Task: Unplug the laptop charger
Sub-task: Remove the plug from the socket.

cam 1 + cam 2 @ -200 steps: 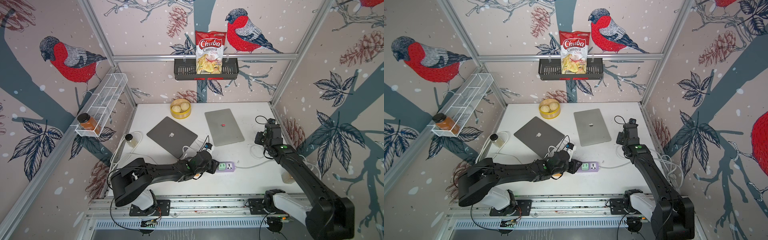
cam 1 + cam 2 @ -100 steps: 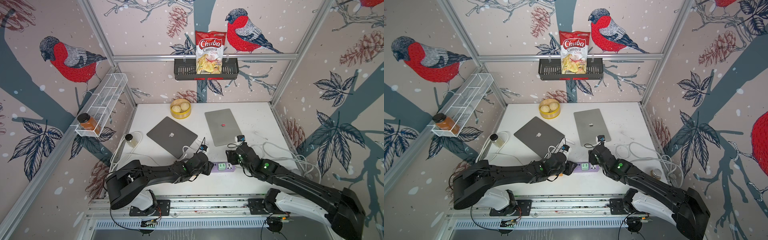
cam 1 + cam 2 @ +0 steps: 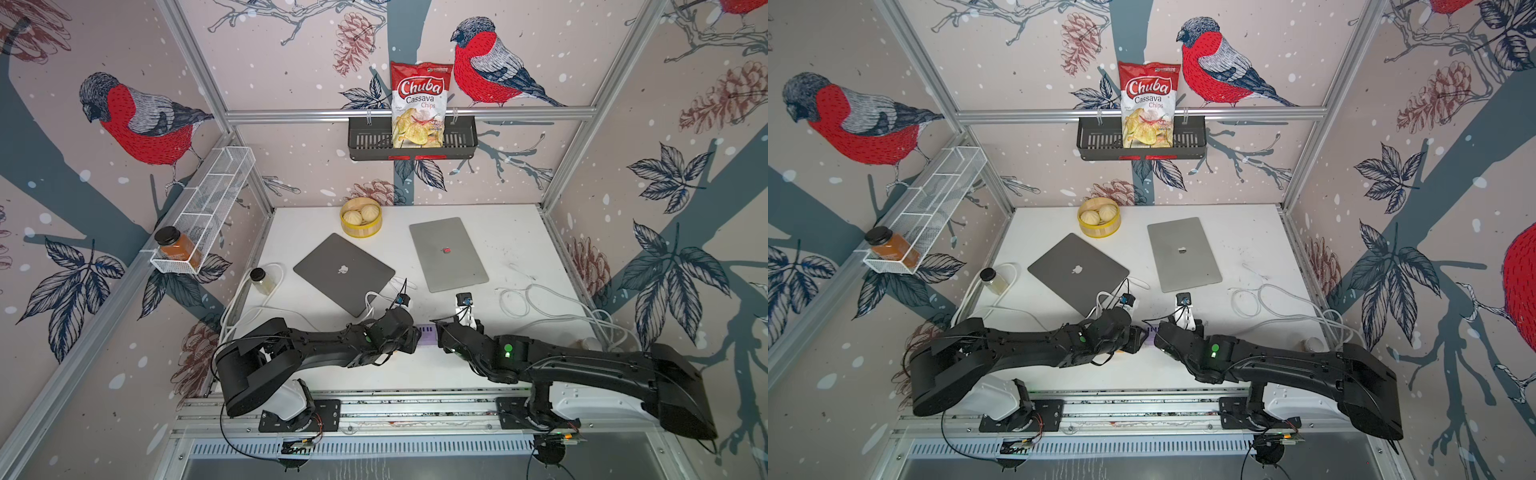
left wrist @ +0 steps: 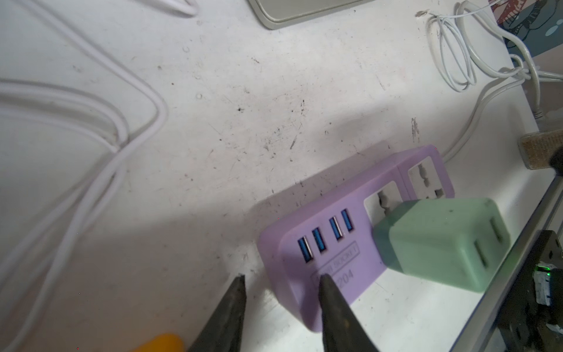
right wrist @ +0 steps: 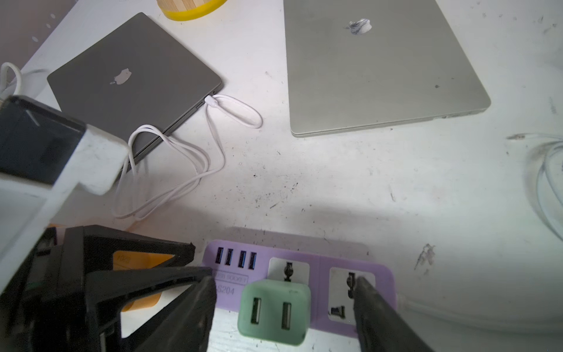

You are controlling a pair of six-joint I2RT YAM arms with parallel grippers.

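Note:
A mint-green charger block (image 5: 274, 311) sits plugged into a purple power strip (image 5: 304, 262) near the table's front. Its two USB ports are empty. My right gripper (image 5: 285, 282) is open, with one finger on each side of the block and neither touching it. My left gripper (image 4: 283, 279) is at the strip's USB end, jaws slightly open. One fingertip (image 4: 326, 280) lies over the strip's label and the other is on the table beside it. A white cable (image 5: 213, 146) is plugged into the dark grey laptop (image 3: 344, 272). In both top views the arms hide most of the strip (image 3: 427, 332).
A silver laptop (image 3: 446, 253) lies shut behind the strip, a yellow steamer with buns (image 3: 360, 218) further back. A small jar (image 3: 262, 280) stands at the left. Loose white cables (image 3: 540, 299) lie at the right. A chips bag (image 3: 417, 106) hangs in the wall basket.
My right arm has swung from the table's right edge to the power strip, and its jaws have opened around the green block. The left gripper has stayed at the strip's end.

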